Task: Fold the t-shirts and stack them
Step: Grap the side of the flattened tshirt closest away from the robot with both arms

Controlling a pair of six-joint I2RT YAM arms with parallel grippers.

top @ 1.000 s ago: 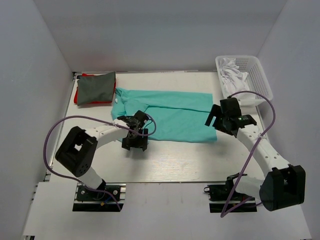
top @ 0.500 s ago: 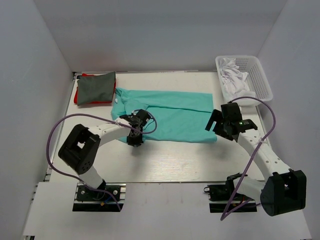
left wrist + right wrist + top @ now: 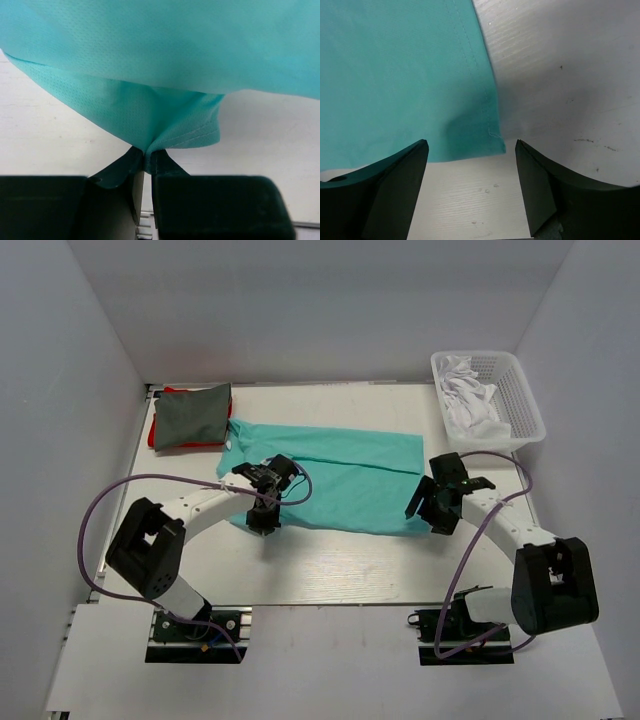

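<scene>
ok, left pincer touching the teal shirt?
Touching. The left wrist view shows the left pincer shut on a pinched fold of the teal shirt, with the cloth bunched down into the closed slit at its tip.

from my screen i see a white wood-grain table point(image 3: 340, 565) boxed in by plain pale grey panels: a back wall point(image 3: 320, 310), a left wall point(image 3: 60, 440) and a right wall point(image 3: 590, 360). the light is soft and even, leaving only faint shadows on the tabletop. a white lattice basket point(image 3: 527, 405) sits at its far right corner
</scene>
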